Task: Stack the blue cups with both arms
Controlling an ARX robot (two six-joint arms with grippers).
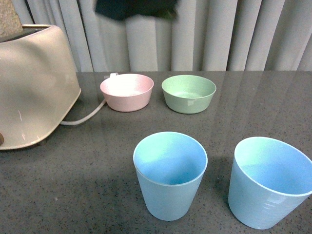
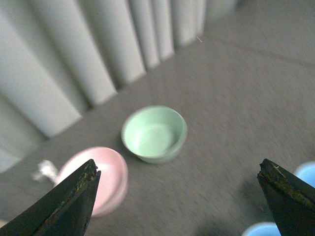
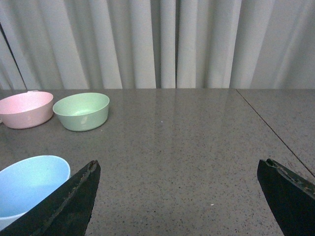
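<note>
Two light blue cups stand upright on the grey table near the front: the left cup (image 1: 170, 175) and the right cup (image 1: 268, 183), a little apart. A dark piece of an arm (image 1: 136, 9) shows at the top edge of the front view. My left gripper (image 2: 178, 167) is open and empty, high above the table; the rims of the blue cups (image 2: 307, 172) (image 2: 261, 230) peek in by one finger (image 2: 288, 196). My right gripper (image 3: 178, 164) is open and empty over bare table, with one blue cup (image 3: 29, 184) beside a finger (image 3: 69, 206).
A pink bowl (image 1: 126, 91) and a green bowl (image 1: 188, 92) sit side by side behind the cups. A beige toaster (image 1: 34, 83) with a white cable (image 1: 85, 117) stands at the left. Grey curtains hang behind the table. The left wrist view is blurred.
</note>
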